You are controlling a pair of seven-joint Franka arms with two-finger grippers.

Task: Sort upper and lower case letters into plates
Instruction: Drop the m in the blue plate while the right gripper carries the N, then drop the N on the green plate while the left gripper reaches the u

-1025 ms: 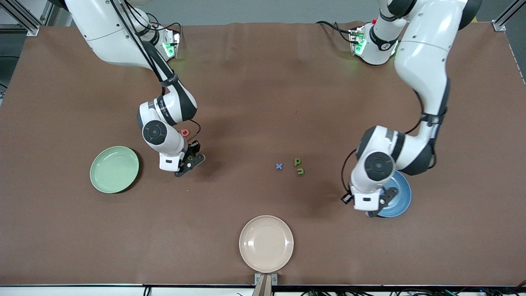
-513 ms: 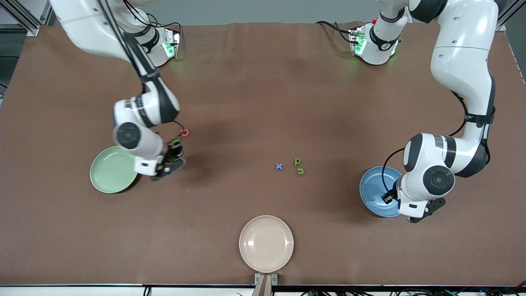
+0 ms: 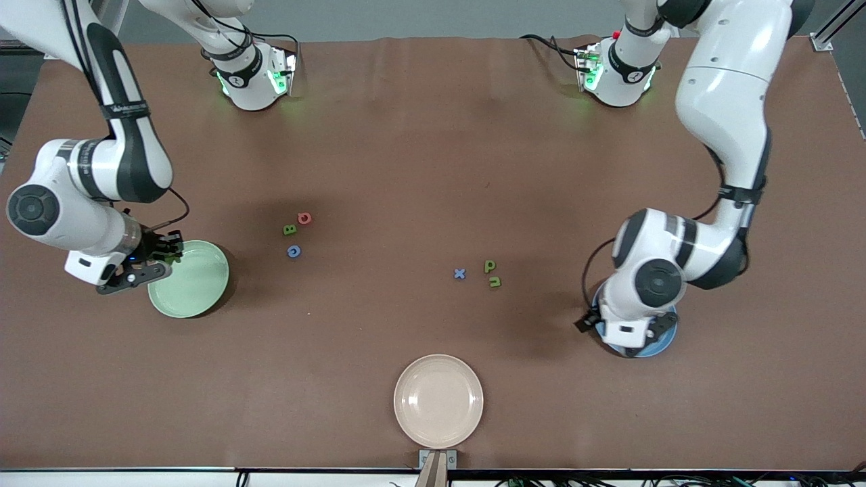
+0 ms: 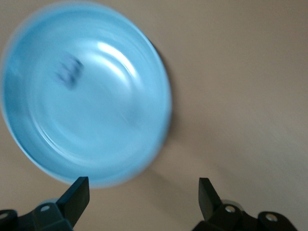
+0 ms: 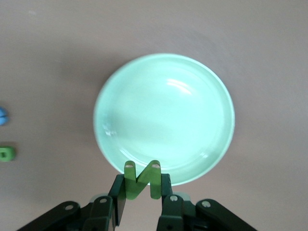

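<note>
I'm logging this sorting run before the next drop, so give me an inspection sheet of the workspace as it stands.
Surface: brown table, flat.
Job's things: pale green plate toward the right arm's end; blue plate toward the left arm's end, a small dark letter in it. Loose on the table: red letter, green B, blue letter, blue x, green P, green letter.
Clutter: cream plate, nearest the camera.
Grippers: right tool shut on green N, over the green plate's rim; left tool open, over the blue plate's rim.
Cables: black cables at the arm bases.
Surroundings: metal frame rails at the corners.
</note>
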